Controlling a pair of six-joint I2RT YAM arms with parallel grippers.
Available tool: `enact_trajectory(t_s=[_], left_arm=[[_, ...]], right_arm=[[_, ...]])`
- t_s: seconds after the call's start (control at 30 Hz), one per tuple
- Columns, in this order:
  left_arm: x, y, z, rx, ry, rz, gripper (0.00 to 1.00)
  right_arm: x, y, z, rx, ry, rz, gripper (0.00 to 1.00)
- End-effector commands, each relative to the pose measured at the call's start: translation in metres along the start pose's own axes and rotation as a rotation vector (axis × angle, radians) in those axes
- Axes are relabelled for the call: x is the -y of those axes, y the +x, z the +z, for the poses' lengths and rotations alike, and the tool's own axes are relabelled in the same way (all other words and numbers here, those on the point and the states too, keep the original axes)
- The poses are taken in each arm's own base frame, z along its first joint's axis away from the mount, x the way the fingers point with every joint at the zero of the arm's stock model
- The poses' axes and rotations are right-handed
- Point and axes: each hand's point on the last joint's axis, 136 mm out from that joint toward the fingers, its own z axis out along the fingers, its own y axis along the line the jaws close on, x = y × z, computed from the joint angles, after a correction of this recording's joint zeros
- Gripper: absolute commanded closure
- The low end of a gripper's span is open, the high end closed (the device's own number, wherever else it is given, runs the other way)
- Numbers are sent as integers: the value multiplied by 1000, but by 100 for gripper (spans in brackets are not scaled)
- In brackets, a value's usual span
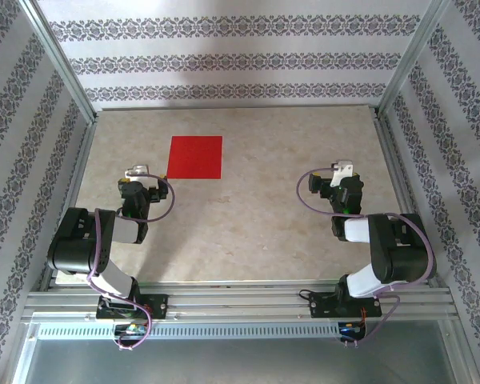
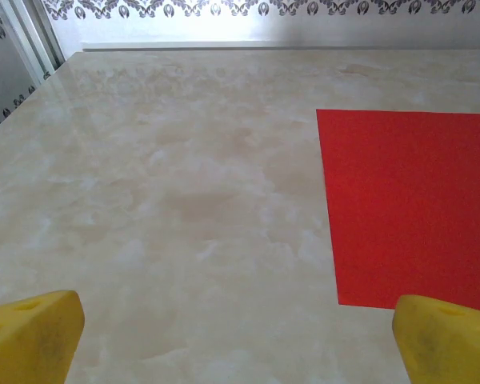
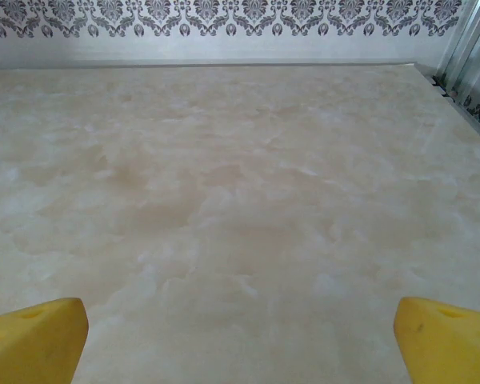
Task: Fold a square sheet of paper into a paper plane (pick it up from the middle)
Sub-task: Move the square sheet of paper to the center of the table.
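Note:
The square sheet of paper is bright red and lies flat and unfolded on the marble table, left of centre toward the back. My left gripper sits just left of and a little nearer than the sheet, open, nothing between its yellow fingertips. In the left wrist view the red sheet fills the right side, its near left corner just ahead of the right fingertip. My right gripper is far to the right, open and empty, yellow fingertips spread wide over bare table.
The marble table is bounded by metal frame posts and patterned wallpaper walls on three sides. Both arm bases stand on the rail at the near edge.

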Motion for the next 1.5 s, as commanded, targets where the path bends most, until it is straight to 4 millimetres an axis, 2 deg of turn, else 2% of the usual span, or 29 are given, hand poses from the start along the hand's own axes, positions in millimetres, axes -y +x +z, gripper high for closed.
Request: enact_trajectory(t_s=[0.0,0.83,1.0,1.1,1.17,1.2,1.27,1.37,1.47], left_arm=[[3,-3,3,3,13,18,1],[3,-3,1,9,14,20,1],[-4,-14,-14,72,-11,0,1],[-13,-32,-23,69,-55,-14,1],[-19,-46,-28,31,-89,-39,1],[-22,-55,-31,13,-109,-79,1],[-21,-72,-35,-8,-105,-147,1],[-10,-79,-34,-98,-53,-290,1],[8,-75,-28,-196,22,-352,1]], right_arm=[[-2,-8,2,25,-20,16,2],[-5,-8,2,27,-29,4,2],[-7,-29,-11,31,-14,-12,2],[-9,-46,-22,31,31,-39,2],[-11,-66,-28,33,52,30,2],[-13,-76,-30,10,49,119,2],[-26,-87,-28,-64,-9,255,2],[-70,-94,-15,-156,-194,367,2],[-121,-94,0,-260,-322,435,2]])
